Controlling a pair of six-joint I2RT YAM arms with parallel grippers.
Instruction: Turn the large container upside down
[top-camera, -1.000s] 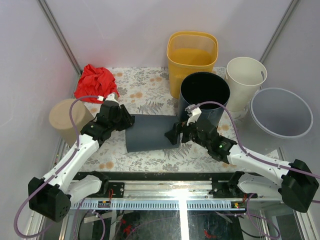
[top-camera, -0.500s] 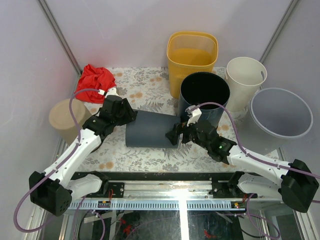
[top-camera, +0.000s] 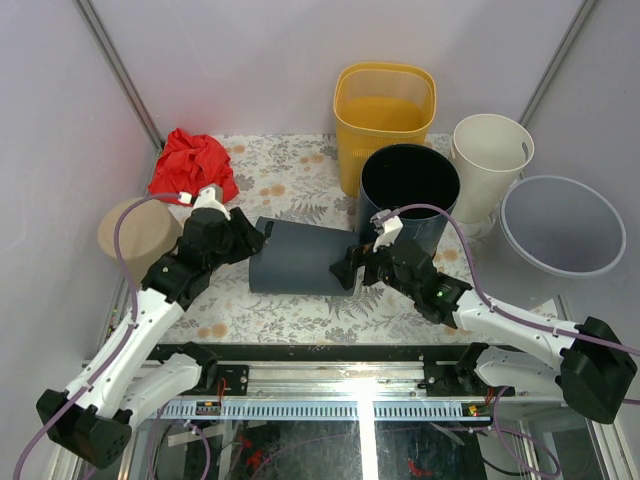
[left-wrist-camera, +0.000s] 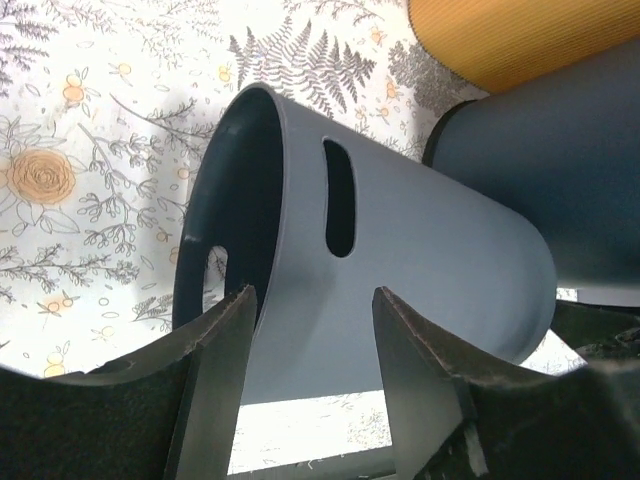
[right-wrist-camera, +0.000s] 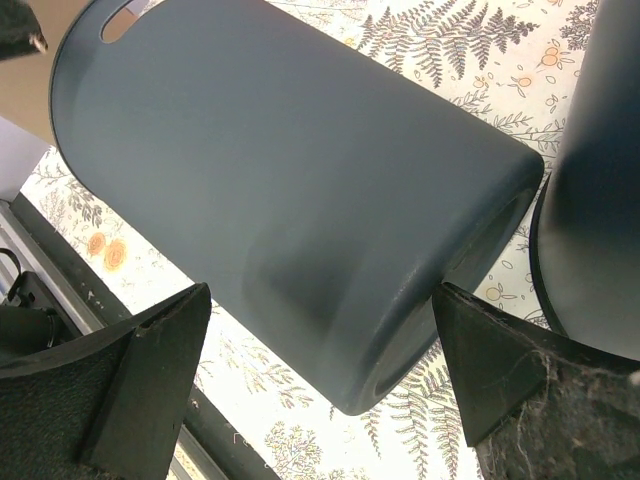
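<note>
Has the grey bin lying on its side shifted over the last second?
Yes, slightly. The grey bin has swung its open left end toward the far side of the table, nearer the red cloth; its closed end stays by the upright dark bin.

Large slate-grey container (top-camera: 298, 259), lying on its side on the floral table (top-camera: 290, 175), open mouth leftward, slot handles

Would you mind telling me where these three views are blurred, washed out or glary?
Top external: even, sharp, with glare on the front rail. Left wrist: left fingers dark and soft, the cloth below the grey container washed out. Right wrist: right fingers blurred, container sharp.
</note>
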